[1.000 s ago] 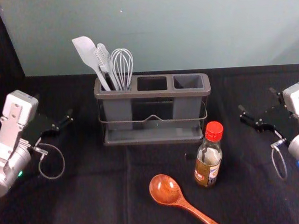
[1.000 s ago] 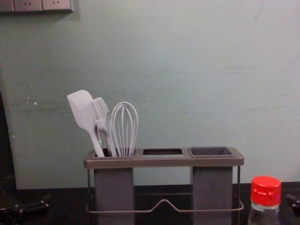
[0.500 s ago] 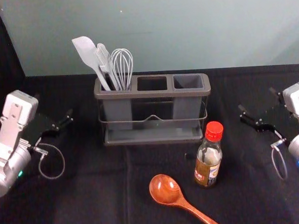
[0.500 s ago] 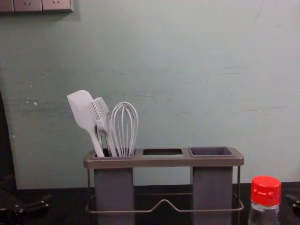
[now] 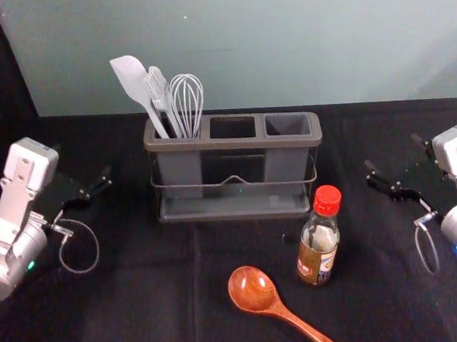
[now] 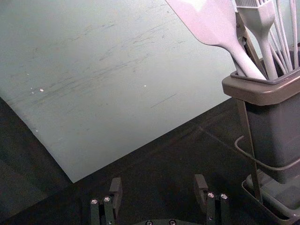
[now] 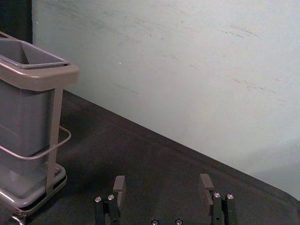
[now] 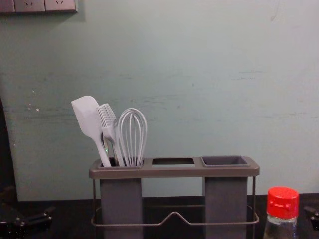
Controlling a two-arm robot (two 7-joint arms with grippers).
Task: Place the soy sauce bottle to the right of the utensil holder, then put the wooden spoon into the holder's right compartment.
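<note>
We flank the utensil holder (image 5: pixel 233 143) with left gripper (image 5: pixel 83 162) and right gripper (image 5: pixel 393 152), fingers wide apart (both empty).

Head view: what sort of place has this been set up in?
Probably a robotics test bench dressed as a kitchen counter: two robot arms flank a utensil holder with a whisk, and a soy sauce bottle stands before it.

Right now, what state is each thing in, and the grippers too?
Bottle, upright, capped
Spoon, lying bowl up
Holder, upright
Right compartment, no utensil inside
Spatula, head up, in left compartment
Brush, bristles up, there too
Whisk, wires up, likewise
Left gripper, open, left of holder
Right gripper, open, right of holder
</note>
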